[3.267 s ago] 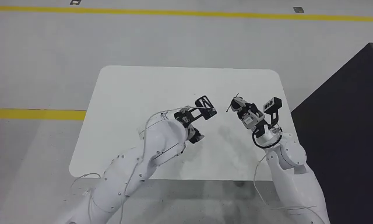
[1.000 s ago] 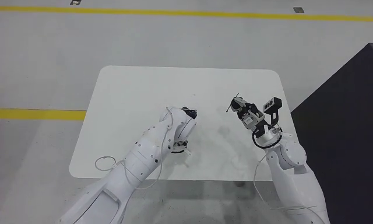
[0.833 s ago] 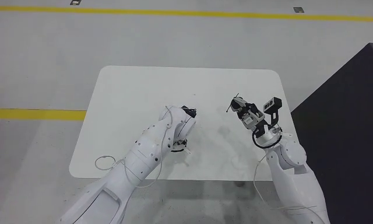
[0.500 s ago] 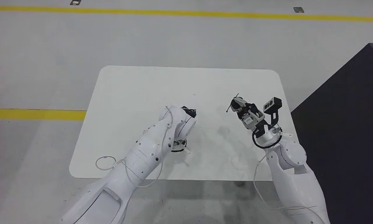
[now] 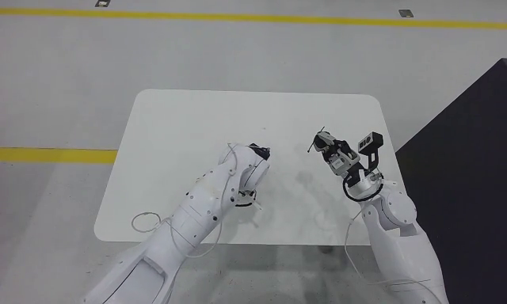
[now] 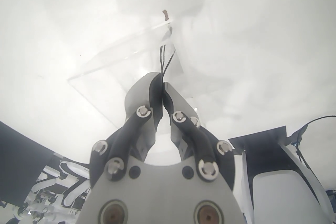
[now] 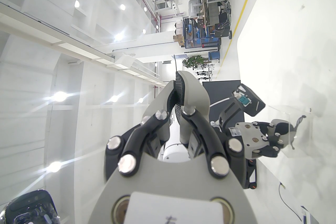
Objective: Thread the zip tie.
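Over the last few seconds the left gripper (image 5: 257, 153) has swung away from its partner and turned down onto the table (image 5: 182, 130). In the last half second it has only crept a touch toward one o'clock. The right arm has not stirred.

From the top view, we find the left gripper low near the middle of the table, its fingers hidden under the wrist. The right gripper (image 5: 321, 142) sits at about two o'clock from it, raised off the surface. The zip tie (image 5: 314, 142) pokes out of it toward one o'clock and seven o'clock. We judge it is kept aloft there so the free end stays reachable for threading.

In the left wrist view, the left gripper (image 6: 162, 82) has its fingers pressed together on thin black strands (image 6: 164, 59). These run on from the tips into a clear box (image 6: 105, 67) on the table. They may be more zip ties or one bent double. The glare leaves us unsure.

In the right wrist view, the right gripper (image 7: 178, 78) is clamped tight on the zip tie (image 7: 174, 63), a fine black line standing out past the tips. Farther off, the left gripper (image 7: 284, 130) reaches into the clear box (image 7: 302, 109).
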